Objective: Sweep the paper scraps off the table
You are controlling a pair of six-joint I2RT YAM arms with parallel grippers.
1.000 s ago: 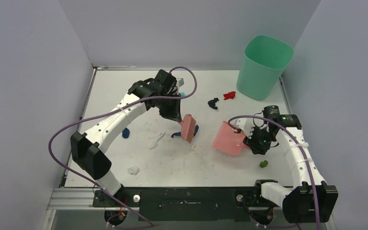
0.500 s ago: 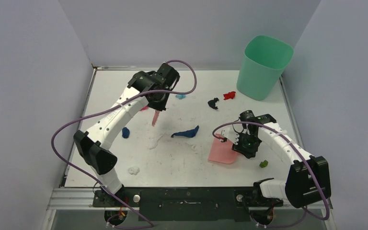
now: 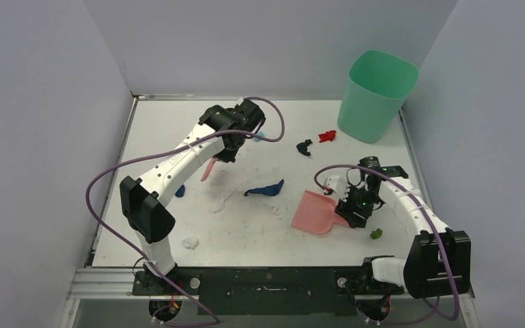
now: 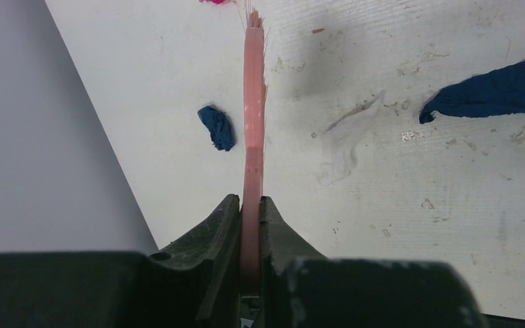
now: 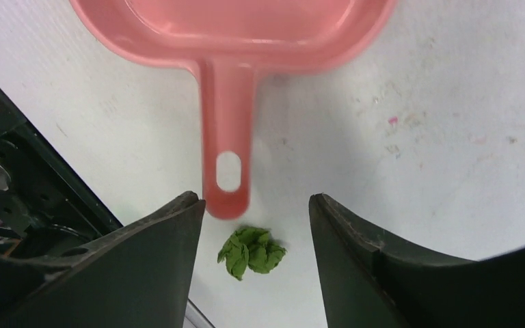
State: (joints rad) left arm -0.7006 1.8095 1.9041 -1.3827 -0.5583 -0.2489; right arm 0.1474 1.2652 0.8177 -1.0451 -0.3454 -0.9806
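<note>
The left fingers [image 4: 222,229] pinch the pink brush [image 4: 253,123] edge-on, its long axis running up the left wrist view. The long dark blue scrap [image 4: 499,92] lies on the surface [image 4: 396,205] at the right of that frame, and a small blue wad [image 4: 217,127] lies just left of the brush. In the top view the pink dustpan [image 3: 312,213] sits lower right of the long scrap, so the sweep likely runs that way. The right fingers [image 5: 157,253] are spread, with the dustpan's handle [image 5: 227,157] pointing into their gap.
</note>
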